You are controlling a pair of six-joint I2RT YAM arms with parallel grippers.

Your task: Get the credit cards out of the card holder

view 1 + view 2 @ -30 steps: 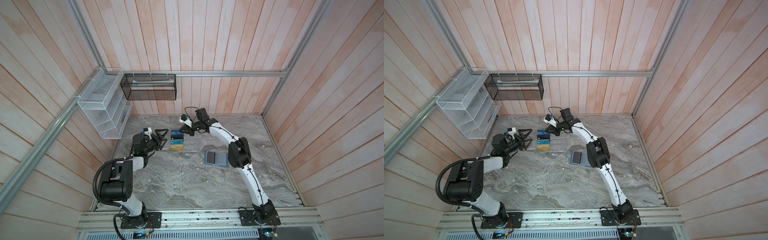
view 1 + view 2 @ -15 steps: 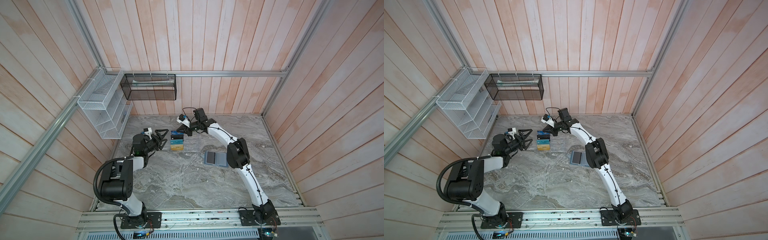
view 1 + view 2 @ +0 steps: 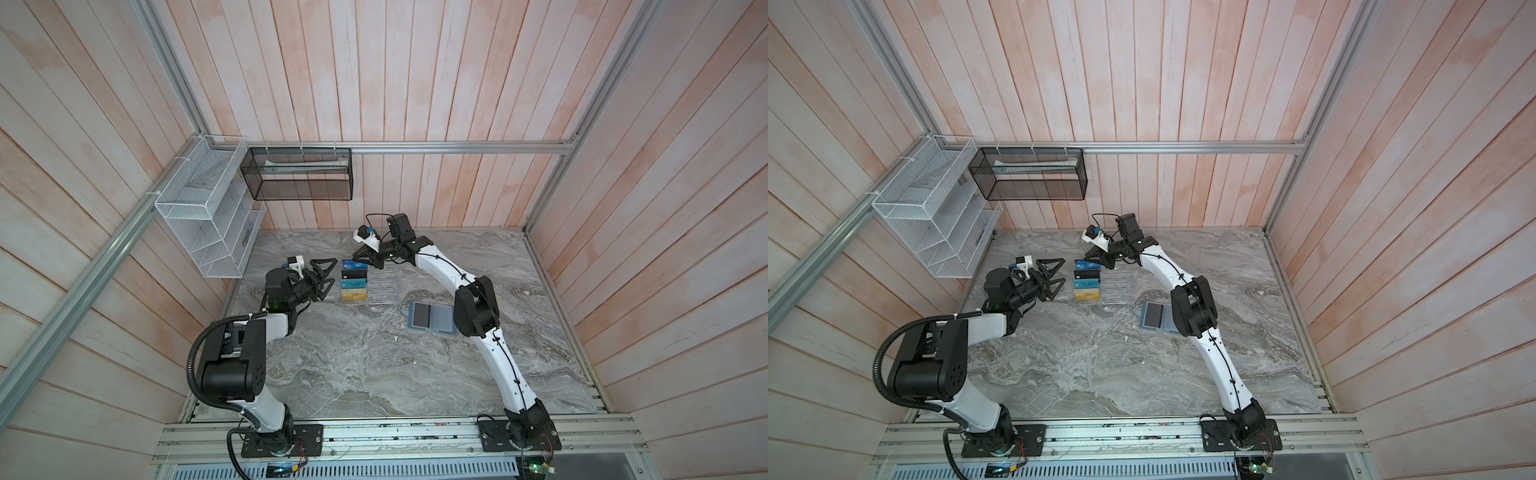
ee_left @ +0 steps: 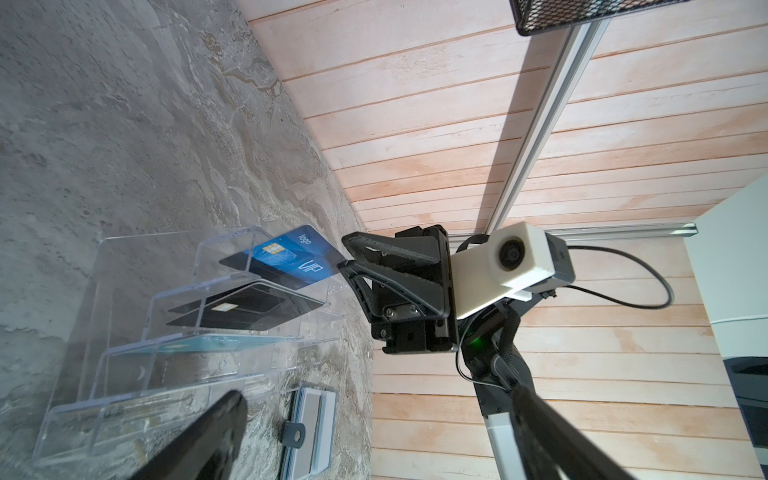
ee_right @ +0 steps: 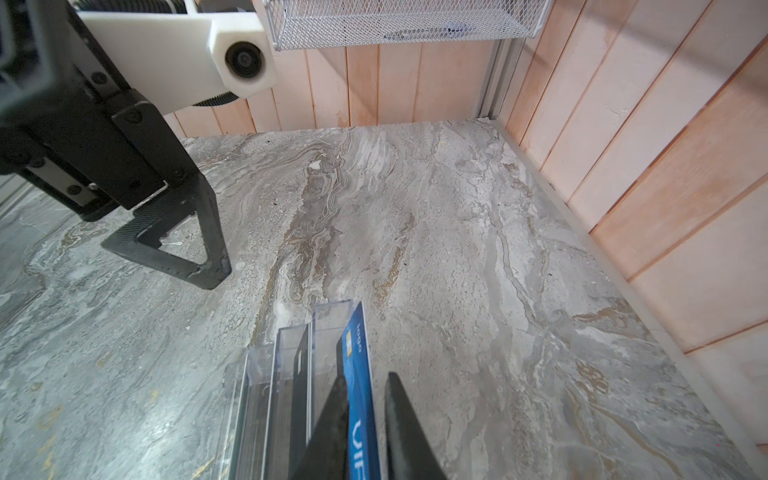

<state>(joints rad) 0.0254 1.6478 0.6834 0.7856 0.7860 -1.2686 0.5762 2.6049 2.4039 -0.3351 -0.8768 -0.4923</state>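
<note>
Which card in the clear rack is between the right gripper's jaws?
The dark blue card, rearmost; the black card, teal card and gold card stand clear of the right gripper.

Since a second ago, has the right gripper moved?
Yes. The right gripper has shifted slightly left along the clear rack in both top views.

A clear rack [image 3: 382, 286] with a black card [image 3: 354, 274] stands on the marble table [image 3: 374, 365]; a white wire basket [image 3: 203, 216] hangs nearby.
</note>
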